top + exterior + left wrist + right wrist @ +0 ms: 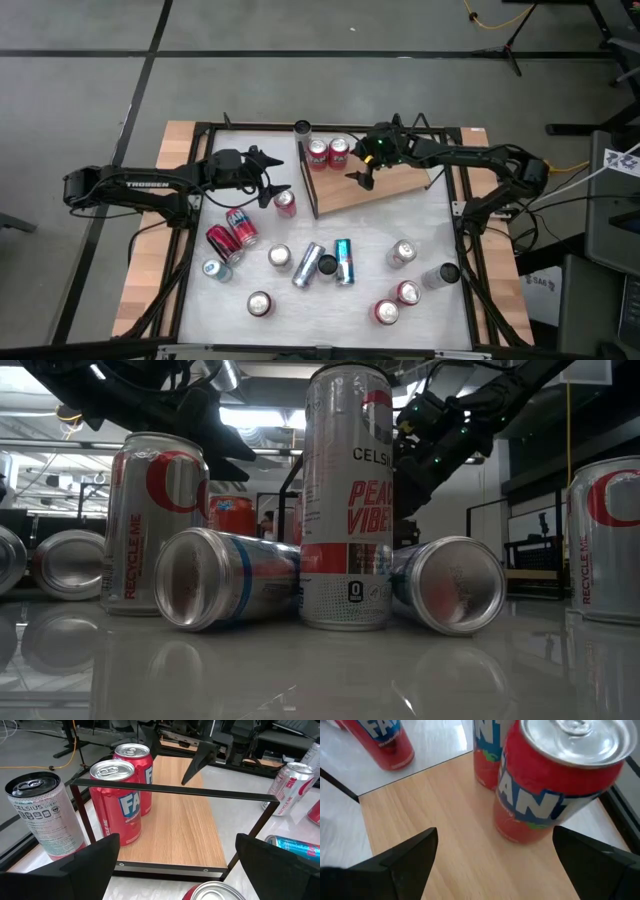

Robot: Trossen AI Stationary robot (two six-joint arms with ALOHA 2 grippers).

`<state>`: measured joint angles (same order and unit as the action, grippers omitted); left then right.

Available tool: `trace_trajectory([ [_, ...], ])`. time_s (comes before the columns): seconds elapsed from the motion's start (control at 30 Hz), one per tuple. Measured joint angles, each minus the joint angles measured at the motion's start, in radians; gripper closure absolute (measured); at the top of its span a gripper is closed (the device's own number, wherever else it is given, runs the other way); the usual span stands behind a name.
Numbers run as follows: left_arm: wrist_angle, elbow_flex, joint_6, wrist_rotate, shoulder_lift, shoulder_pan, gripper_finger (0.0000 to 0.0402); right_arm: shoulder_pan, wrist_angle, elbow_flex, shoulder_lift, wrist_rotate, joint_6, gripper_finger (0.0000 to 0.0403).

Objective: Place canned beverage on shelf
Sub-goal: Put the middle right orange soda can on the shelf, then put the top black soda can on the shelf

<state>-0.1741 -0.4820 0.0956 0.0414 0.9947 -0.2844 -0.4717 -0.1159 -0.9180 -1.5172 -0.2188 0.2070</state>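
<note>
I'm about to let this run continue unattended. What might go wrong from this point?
1. The right pincer hangs open right beside the two red cans standing on the shelf; a careless move may topple them.
2. The left pincer is open next to a red can off the shelf; a sweep might roll it.
3. Loose cans lie on the table and may roll if bumped.

Bright overhead light falls evenly on my bench [430,225]; its glossy top mirrors the cans [347,500] at table height, with glaring ceiling lamps behind.
</note>
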Motion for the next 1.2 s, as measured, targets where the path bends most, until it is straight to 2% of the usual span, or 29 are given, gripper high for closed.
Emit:
trace_trajectory([
  [0.23,-0.043,0.000,0.000,-0.003,0.000,0.000,0.0013,0.000,-0.033,0.000,0.059,0.086,0.007,0.0020],
  [0.5,-0.326,0.000,0.000,-0.001,0.000,0.000,0.0013,0.000,-0.069,0.000,0.144,0.106,0.007,0.0020],
  [0.6,-0.447,-0.001,0.001,0.051,0.000,0.000,0.0013,0.000,-0.071,0.000,0.167,0.106,0.007,0.0020],
  [0.67,-0.465,-0.020,0.008,0.119,0.000,-0.007,0.0013,0.000,-0.066,0.000,0.181,0.106,0.007,0.0020],
  [0.73,-0.438,-0.059,0.030,0.164,0.000,-0.032,0.0013,0.000,-0.066,0.000,0.192,0.106,0.007,0.0019],
  [0.83,-0.348,-0.152,0.066,0.177,0.018,-0.090,0.0013,0.000,-0.068,0.000,0.200,0.106,0.007,0.0020],
  [0.97,-0.080,-0.328,0.111,0.170,0.097,-0.188,0.0013,0.000,-0.067,-0.001,0.200,0.105,0.008,0.0019],
  [1.03,0.044,-0.424,0.134,0.135,0.165,-0.241,0.0013,0.000,-0.067,-0.001,0.200,0.104,0.008,0.0020],
  [1.2,0.308,-0.653,0.165,-0.030,0.371,-0.362,0.0013,0.000,-0.067,-0.001,0.200,0.104,0.008,0.0020],
])
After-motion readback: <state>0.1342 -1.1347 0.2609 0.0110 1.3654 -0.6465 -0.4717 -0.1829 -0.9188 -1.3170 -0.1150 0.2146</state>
